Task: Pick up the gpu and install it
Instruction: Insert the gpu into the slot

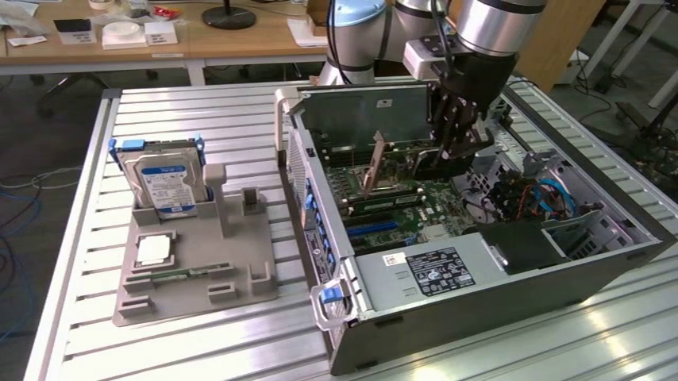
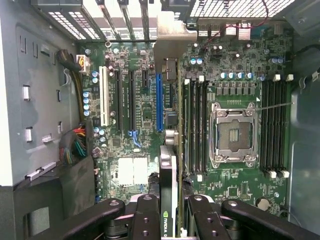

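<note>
My gripper [image 1: 458, 147] reaches down into the open computer case [image 1: 477, 274] and is shut on the gpu [image 1: 402, 163], which stands on edge over the motherboard [image 1: 392, 214]. In the wrist view the gpu [image 2: 168, 170] runs edge-on between the black fingers [image 2: 146, 212], its silver end bracket [image 2: 172, 35] pointing toward the case's rear slot covers. The card sits just beside the long blue slot [image 2: 159, 100], between it and the memory slots [image 2: 195, 125]. Whether its edge touches a slot is hidden.
A grey holder tray [image 1: 190, 262] on the slatted table carries a silver hard drive [image 1: 164, 184], a small silver chip [image 1: 154, 250] and a narrow green memory stick [image 1: 189, 274]. Inside the case are the processor socket [image 2: 234, 132], cable bundles [image 2: 75, 145] and a grey power supply [image 1: 445, 270].
</note>
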